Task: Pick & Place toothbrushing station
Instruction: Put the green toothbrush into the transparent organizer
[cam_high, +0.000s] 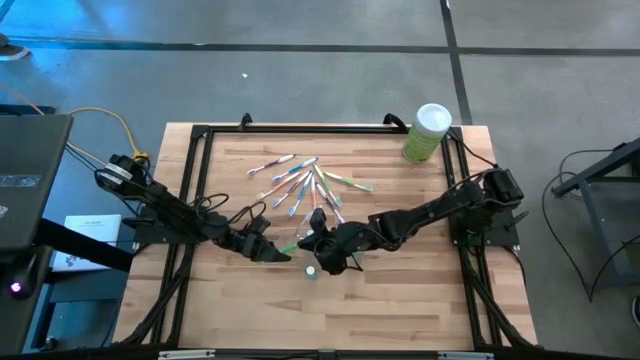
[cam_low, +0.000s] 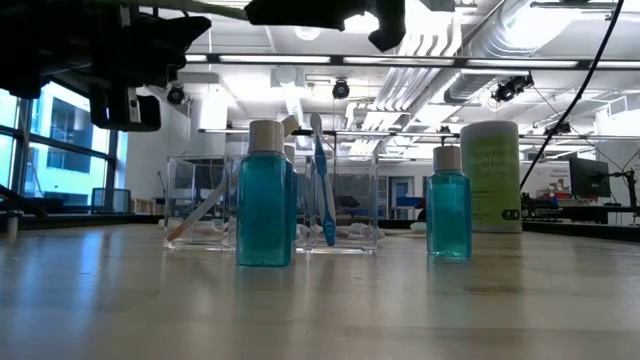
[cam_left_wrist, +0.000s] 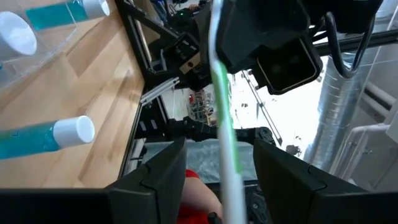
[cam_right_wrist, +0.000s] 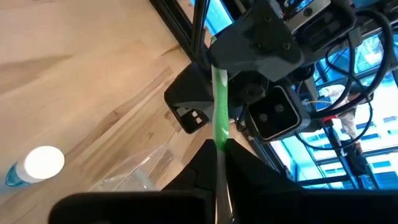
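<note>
Two grippers meet over the near middle of the table (cam_high: 400, 300), and a single green toothbrush (cam_right_wrist: 219, 118) spans the short gap between them; its long axis runs left to right, from the left gripper (cam_high: 268, 250) across to the right gripper (cam_high: 322, 248). In the right wrist view the right gripper's dark fingers (cam_right_wrist: 202, 165) are closed on one end of the green toothbrush, while its other end reaches the left gripper's mouth opposite; in the left wrist view the handle passes between the left gripper's fingers (cam_left_wrist: 163, 171), which stand spread well clear of it on both sides, so I judge the left yet to grip and the right carrying the load.

The clear holder (cam_low: 270, 205) sits on the table beneath the meeting point, so the coming placement is mostly downward; one blue toothbrush (cam_low: 320, 180) already leans upright inside it. Two small bottles of blue liquid with white caps (cam_low: 265, 195) stand just in front of and beside it. The loose toothbrushes (cam_high: 305, 183) lie fanned on the far middle of the table, about midway between the two arms.

Handles are thin, smooth pastel plastic, likely slippery; the holder is hard, glossy and thin-walled; the table is pale planked wood; a tall green canister (cam_high: 427, 133) with a white lid stands at the far right.
</note>
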